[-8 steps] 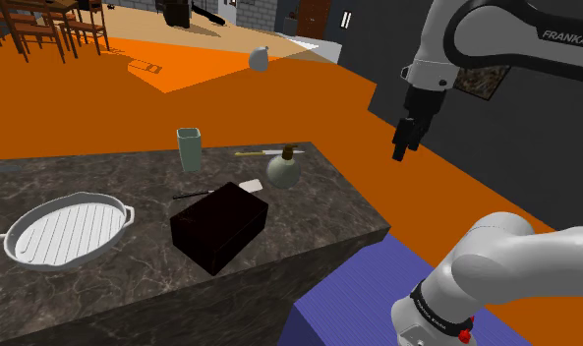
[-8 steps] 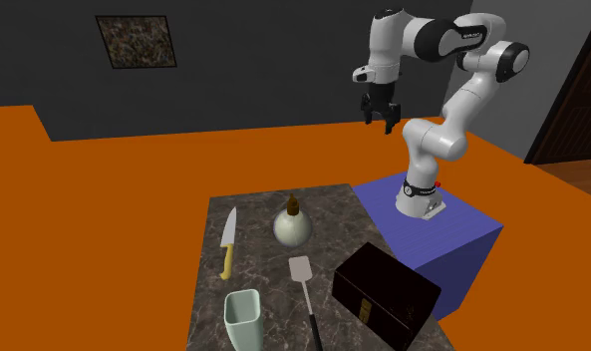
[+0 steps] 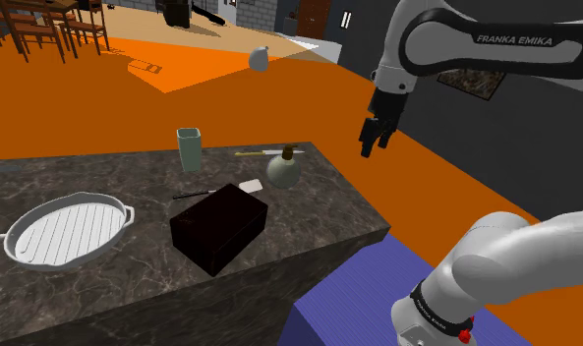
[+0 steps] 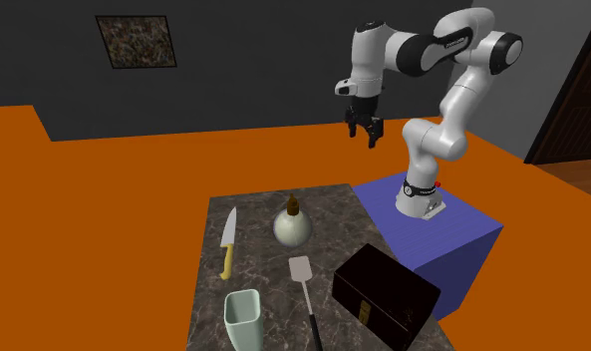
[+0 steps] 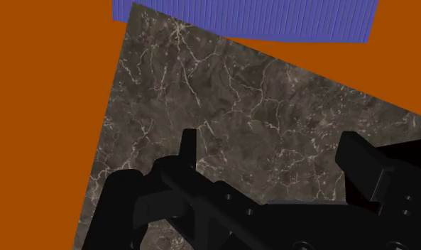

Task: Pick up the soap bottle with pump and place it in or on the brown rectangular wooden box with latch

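Fingers (image 5: 189, 150) spread apart, empty; round greenish bottle (image 3: 283, 172) stands on veined marble counter (image 3: 328, 208).

The dark marble bench (image 3: 328, 201) carries pale veins. At frame centre, the round grey-green soap bottle (image 3: 283, 170) has a brown pump; the rectangular box (image 3: 220, 226) is near-black brown. The floor (image 3: 279, 88) is orange, the ribbed stand (image 3: 358, 295) violet-blue.

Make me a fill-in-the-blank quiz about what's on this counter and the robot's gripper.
The gripper is ___ and holds nothing.
The soap bottle stands ___ on the counter.
The knife has a ___ handle.
The box has its lid ___.
Missing words: open, upright, yellow, closed.
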You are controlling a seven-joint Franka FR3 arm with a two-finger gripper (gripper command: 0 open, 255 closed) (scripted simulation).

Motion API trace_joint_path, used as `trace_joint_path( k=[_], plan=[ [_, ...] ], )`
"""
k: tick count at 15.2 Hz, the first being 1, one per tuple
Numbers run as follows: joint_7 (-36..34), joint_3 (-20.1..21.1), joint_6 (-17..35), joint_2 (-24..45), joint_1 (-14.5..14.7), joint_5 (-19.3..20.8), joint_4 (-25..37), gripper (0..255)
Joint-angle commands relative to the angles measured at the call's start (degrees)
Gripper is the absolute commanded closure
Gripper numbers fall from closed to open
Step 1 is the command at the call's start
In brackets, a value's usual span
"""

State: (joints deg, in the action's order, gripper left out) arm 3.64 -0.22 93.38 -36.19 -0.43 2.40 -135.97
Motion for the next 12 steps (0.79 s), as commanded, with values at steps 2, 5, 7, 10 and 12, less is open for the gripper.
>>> trace_joint_path(
  k=[2, 5, 7, 10, 12],
  plan=[
    [-0.7, 0.3, 5.1, 5.6, 0.2, -0.4, 1.4, 0],
    [-1.4, 0.7, 9.4, 11.8, 0.4, -0.7, 4.0, 0],
    [-1.8, 0.9, 11.9, 15.9, 0.5, -0.8, 6.2, 0],
    [-2.5, 1.3, 15.1, 22.1, 0.7, -1.0, 9.9, 0],
    [-2.9, 1.5, 16.9, 26.3, 0.8, -1.0, 12.8, 0]
  ],
)
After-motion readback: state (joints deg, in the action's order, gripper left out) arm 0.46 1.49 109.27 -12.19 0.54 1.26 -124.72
